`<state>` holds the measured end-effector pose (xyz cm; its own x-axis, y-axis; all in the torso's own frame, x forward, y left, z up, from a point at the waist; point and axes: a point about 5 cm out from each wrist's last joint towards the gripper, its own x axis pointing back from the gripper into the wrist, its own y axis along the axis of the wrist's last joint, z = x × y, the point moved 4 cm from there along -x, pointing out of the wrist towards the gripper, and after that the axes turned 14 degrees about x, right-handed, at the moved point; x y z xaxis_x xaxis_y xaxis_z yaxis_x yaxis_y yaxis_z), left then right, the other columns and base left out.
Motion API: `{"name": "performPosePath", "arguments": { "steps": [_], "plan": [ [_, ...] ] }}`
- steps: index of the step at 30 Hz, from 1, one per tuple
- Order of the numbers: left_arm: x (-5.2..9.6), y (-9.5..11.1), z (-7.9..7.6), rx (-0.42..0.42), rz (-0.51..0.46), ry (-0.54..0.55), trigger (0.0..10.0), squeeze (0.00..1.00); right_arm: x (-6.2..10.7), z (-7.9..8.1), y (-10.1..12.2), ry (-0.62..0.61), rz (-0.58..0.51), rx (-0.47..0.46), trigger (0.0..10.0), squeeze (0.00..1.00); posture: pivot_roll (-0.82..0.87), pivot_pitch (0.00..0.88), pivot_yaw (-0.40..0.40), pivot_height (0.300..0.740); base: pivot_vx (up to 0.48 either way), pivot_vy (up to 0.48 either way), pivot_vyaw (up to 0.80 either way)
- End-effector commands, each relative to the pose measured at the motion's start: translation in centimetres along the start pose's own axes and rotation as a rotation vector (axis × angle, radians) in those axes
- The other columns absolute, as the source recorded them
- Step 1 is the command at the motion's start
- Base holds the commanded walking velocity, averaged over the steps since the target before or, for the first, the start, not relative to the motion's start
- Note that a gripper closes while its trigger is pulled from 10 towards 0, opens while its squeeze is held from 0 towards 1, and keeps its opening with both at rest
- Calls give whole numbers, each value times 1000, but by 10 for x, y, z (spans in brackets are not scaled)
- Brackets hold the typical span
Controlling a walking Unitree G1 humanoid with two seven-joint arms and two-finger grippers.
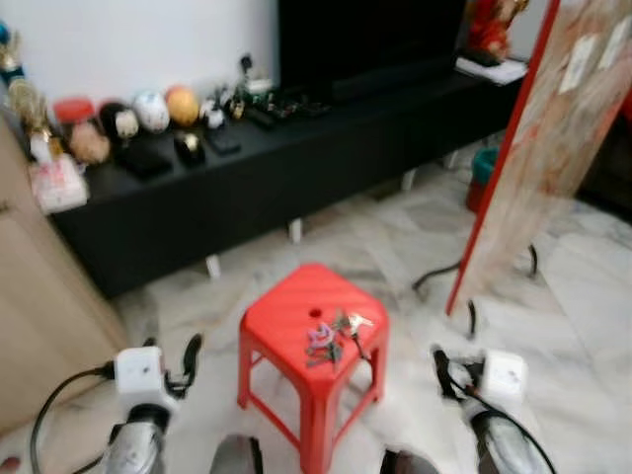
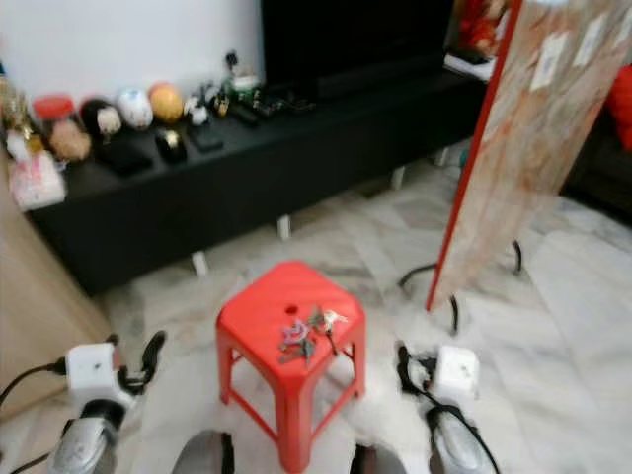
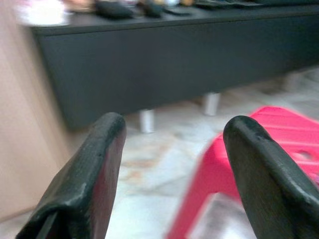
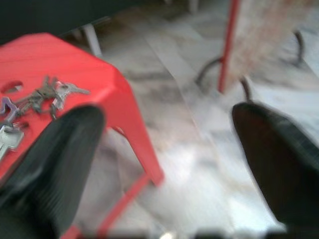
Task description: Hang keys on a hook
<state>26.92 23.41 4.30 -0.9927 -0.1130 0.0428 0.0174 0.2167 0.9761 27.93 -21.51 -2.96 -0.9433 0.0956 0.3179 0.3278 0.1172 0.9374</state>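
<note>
reaching first: keys [image 1: 334, 337] lie on red stool [image 1: 286, 314] at 12 o'clock; right claw [image 1: 441, 367] & left claw [image 1: 188, 357] both wide open, empty. bring right claw over bunch, pinch ring.

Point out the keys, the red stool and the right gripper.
keys [image 1: 334, 339]: left eye view, middle of the bunch lying on the stool.
red stool [image 1: 286, 308]: left eye view, bare part of the seat.
right gripper [image 4: 167, 164]: right wrist view, midway between its open fingertips.
</note>
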Motion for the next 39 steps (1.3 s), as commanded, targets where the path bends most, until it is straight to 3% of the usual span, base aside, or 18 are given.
{"name": "performPosePath", "arguments": {
  "steps": [1, 8, 19, 39],
  "plan": [
    [5, -11, 4, 0, 51, 14, 10000, 0, 1, 5, -1, 8, 5, -10, 10000, 0, 35, 0, -43, 621, 0, 0, 0],
    [4, -10, 4, -7, 53, 10, 10000, 0, -1, 5, 0, 14, 1, 8, 10000, 0, 34, 0, -41, 621, 0, 0, 57],
    [0, -8, 0, -17, 61, -16, 10000, 0, -2, 8, 2, 30, -5, 1, 10000, 0, 34, 0, -41, 621, 0, 0, 757],
    [-3, -7, -3, -27, 66, -41, 10000, 0, -4, 2, 3, -10, -2, -31, 10000, 0, 32, 0, -43, 621, 0, 0, 0]
  ]
}}
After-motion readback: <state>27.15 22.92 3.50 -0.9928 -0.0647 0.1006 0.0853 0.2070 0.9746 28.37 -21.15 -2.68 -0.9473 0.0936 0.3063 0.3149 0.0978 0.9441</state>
